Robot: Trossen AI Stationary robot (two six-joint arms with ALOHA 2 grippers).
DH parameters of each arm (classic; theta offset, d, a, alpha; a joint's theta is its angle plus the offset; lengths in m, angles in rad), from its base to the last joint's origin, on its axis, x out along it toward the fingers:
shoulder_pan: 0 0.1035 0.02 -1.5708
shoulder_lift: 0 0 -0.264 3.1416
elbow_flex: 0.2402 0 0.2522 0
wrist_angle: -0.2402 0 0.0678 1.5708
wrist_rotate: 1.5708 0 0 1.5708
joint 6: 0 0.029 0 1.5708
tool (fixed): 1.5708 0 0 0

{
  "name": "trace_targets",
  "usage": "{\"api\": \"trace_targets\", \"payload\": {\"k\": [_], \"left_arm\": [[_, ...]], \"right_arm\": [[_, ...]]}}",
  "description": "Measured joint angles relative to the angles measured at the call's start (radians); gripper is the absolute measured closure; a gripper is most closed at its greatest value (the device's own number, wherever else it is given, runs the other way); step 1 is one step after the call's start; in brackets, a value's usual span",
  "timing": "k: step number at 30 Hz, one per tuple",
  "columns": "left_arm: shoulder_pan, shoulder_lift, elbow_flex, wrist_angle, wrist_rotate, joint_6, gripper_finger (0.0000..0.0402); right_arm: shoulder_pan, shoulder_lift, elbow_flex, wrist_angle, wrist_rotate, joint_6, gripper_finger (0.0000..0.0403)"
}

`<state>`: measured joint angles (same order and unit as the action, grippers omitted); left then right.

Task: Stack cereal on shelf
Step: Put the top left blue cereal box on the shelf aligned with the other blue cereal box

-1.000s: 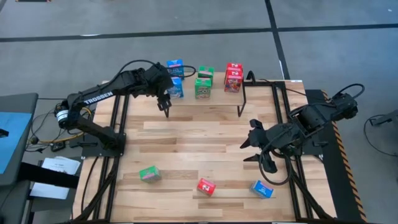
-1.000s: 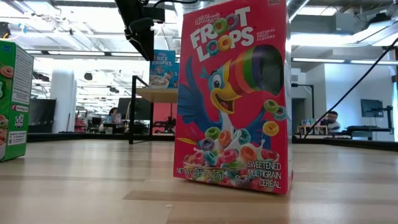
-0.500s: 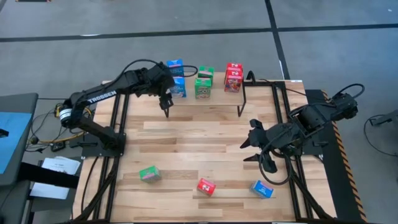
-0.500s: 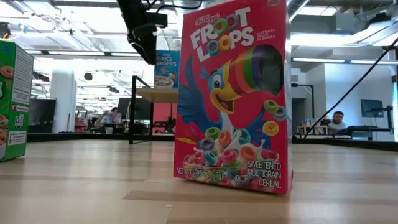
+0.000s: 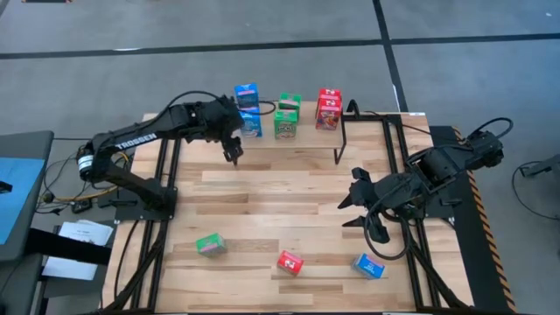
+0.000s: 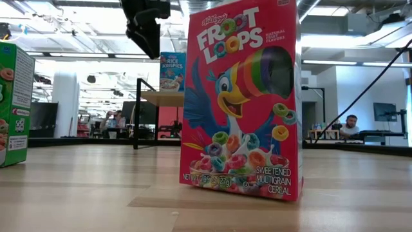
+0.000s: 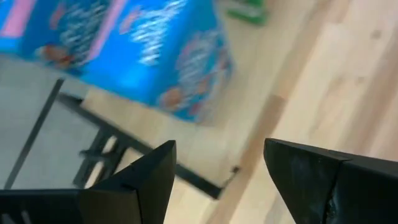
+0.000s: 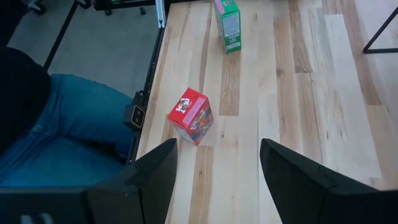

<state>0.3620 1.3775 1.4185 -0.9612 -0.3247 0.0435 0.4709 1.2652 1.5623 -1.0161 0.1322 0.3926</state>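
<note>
Six boxes stand on the shelf [image 5: 350,131] at the tabletop's far edge — blue [image 5: 247,96], green [image 5: 286,122], red [image 5: 328,108] pairs; three more — green [image 5: 209,245], red [image 5: 290,262], blue [image 5: 368,265] — near the front edge.

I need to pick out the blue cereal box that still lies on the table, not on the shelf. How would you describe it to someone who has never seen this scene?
Start at the plank table and go to its near edge, far from the shelf. Three boxes lie there in a row; the blue cereal box is the rightmost one, beside the red box and nearest the right gripper.
</note>
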Motion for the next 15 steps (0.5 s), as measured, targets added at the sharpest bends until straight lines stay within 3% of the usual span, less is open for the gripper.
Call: {"api": "trace_targets", "payload": {"k": [4,15], "left_arm": [[-0.037,0.028,-0.002,0.042,0.036,0.008,0.0168],[-0.062,0.160,-0.001,0.122,0.015,0.049,0.0168]], "right_arm": [[0.000,0.000,0.000,0.000,0.000,0.002,0.0148],[0.000,0.000,0.000,0.001,0.000,0.002,0.0148]]}}
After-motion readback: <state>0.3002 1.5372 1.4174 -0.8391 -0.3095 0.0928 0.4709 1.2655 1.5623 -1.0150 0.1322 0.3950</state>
